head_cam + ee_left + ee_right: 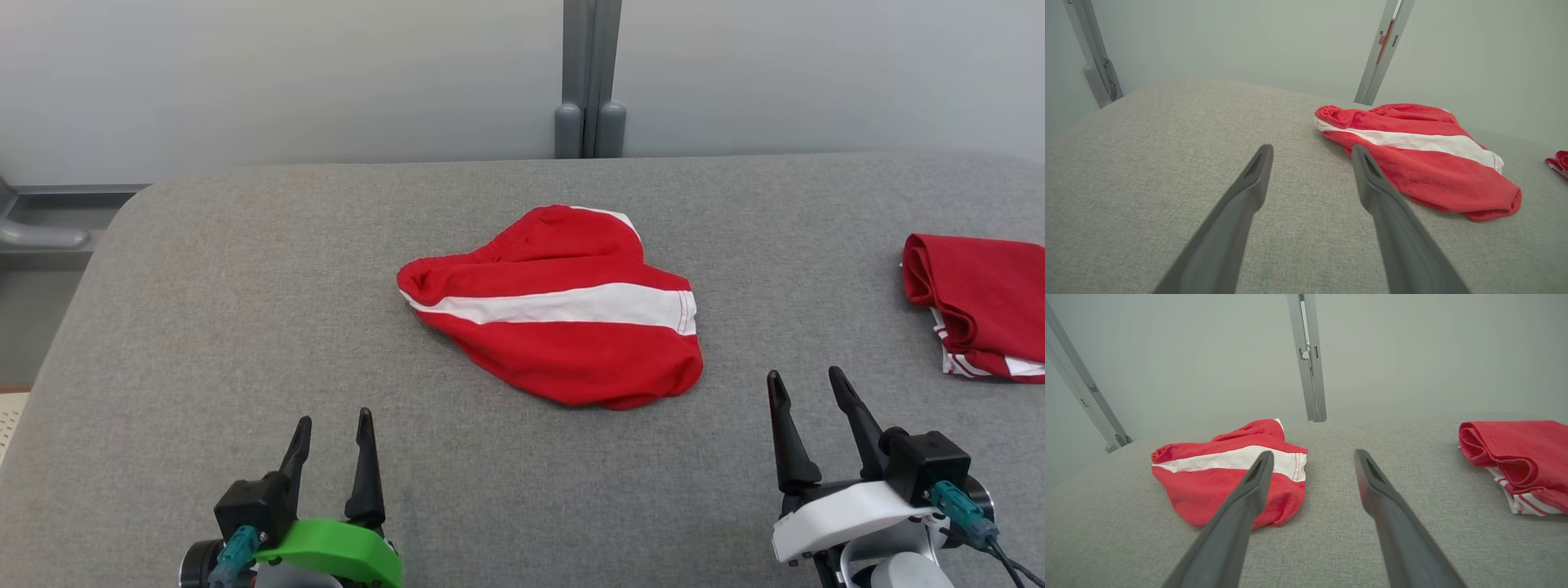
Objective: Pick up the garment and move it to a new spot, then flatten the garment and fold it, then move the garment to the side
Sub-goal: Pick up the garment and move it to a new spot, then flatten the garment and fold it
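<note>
A crumpled red cloth garment (563,327) with a white stripe is seen ahead, between left gripper (333,416) and right gripper (805,374), both spread wide.

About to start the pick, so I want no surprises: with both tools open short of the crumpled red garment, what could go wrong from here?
1. The crumpled garment lies in bunched layers; a pinch may catch only one layer, so it could lift unevenly.
2. The folded red garment sits near the right tool; a wide swing could disturb it.
</note>
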